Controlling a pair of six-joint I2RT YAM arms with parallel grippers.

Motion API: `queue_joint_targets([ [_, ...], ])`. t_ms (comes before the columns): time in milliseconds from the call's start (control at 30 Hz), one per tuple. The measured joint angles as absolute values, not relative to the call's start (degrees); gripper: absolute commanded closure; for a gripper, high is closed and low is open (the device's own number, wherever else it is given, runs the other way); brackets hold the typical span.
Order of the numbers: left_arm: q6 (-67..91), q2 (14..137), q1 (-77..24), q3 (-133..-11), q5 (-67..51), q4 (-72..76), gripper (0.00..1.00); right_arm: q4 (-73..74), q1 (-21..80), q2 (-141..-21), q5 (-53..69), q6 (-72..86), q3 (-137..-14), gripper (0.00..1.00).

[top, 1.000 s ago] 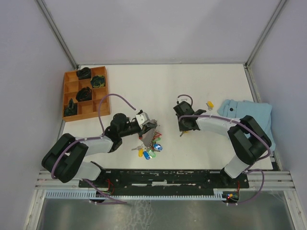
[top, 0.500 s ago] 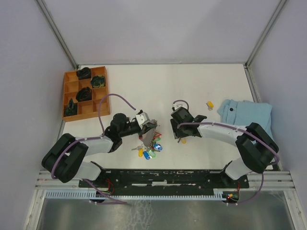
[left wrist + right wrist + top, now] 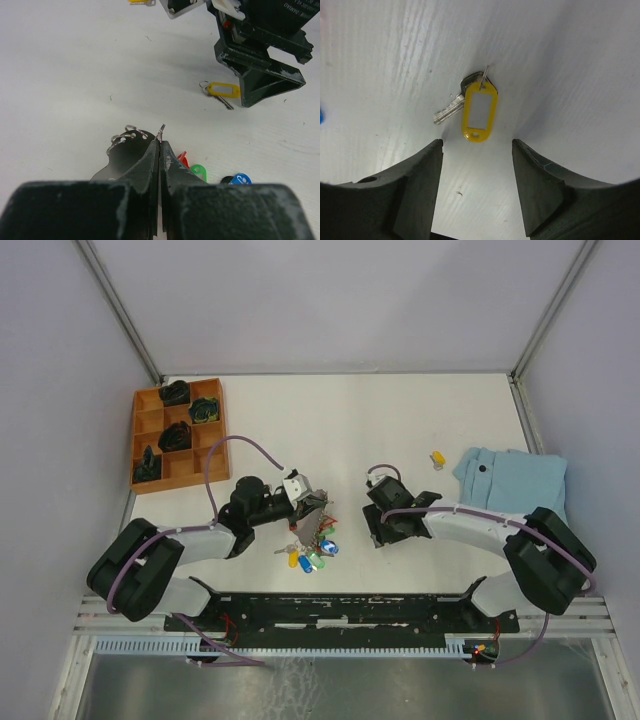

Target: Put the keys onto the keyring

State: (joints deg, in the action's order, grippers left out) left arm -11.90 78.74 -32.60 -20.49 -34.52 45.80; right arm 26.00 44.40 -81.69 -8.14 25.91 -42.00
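Note:
My left gripper (image 3: 311,503) is shut on a thin wire ring of the keyring (image 3: 161,133), whose other silver rings (image 3: 126,135) curl just left of the fingertips. In the top view the keyring (image 3: 320,527) hangs from it, with blue, green and red tagged keys (image 3: 311,556) bunched below. In the left wrist view the red tag (image 3: 182,159), green tag (image 3: 198,171) and blue tag (image 3: 239,178) show under the jaws. A yellow-tagged key (image 3: 479,111) lies flat on the table just ahead of my right gripper (image 3: 477,144), which is open and empty. This key (image 3: 220,91) rests beside the right gripper (image 3: 260,80).
An orange divided tray (image 3: 141,420) with black items stands at the back left. A light blue cloth (image 3: 520,480) lies at the right edge. Another yellow-tagged key (image 3: 437,457) sits near the cloth.
The right gripper has opened and let the yellow-tagged key drop to the table, then shifted toward the near edge over it. The left arm has held still.

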Motion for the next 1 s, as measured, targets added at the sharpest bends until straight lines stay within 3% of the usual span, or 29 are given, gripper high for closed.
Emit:
queue_joint_targets([
  [733,-11.9,78.7,-32.6,-20.5,-34.2,45.8,0.97,6.4,45.6,-94.4,1.5,29.8,-48.5,0.38],
  [1000,-11.9,78.6,-32.6,-20.5,-33.4,45.7,0.97,11.6,45.5,-85.9,3.8,20.7,-45.6,0.38],
])
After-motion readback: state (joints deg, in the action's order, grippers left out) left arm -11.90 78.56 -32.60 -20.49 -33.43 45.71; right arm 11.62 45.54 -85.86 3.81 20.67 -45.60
